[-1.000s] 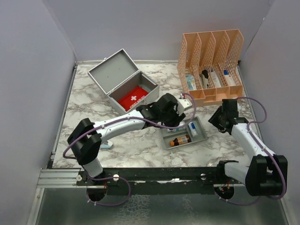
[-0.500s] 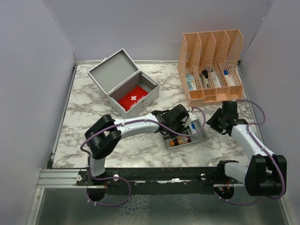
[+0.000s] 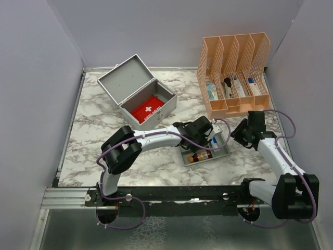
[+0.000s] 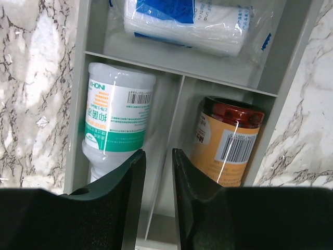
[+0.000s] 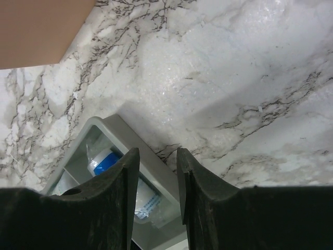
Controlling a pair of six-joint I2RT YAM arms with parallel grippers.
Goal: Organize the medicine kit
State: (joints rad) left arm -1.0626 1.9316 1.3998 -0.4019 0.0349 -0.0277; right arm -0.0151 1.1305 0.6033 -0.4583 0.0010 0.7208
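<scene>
The medicine kit (image 3: pixel 162 99), a grey metal box, stands open at the back left with its lid tipped back and a red pouch (image 3: pixel 147 110) inside. My left gripper (image 3: pixel 206 137) hangs low over a small grey tray (image 3: pixel 225 151). In the left wrist view its jaws (image 4: pixel 158 156) stand open a narrow way, one on each side of the tray's divider (image 4: pixel 174 112), between a white green-labelled bottle (image 4: pixel 117 117) and an amber orange-capped bottle (image 4: pixel 229 143). They hold nothing. My right gripper (image 3: pixel 243 133) is open and empty just right of the tray (image 5: pixel 132 138).
A plastic-wrapped white and blue roll (image 4: pixel 187 23) lies in the tray's far compartment. An orange mesh file organizer (image 3: pixel 234 67) with several small items stands at the back right, close behind the right arm. Grey walls close in the marble table on three sides.
My left arm has come down lower over the tray, and its jaws have narrowed. The right arm has hardly moved.
</scene>
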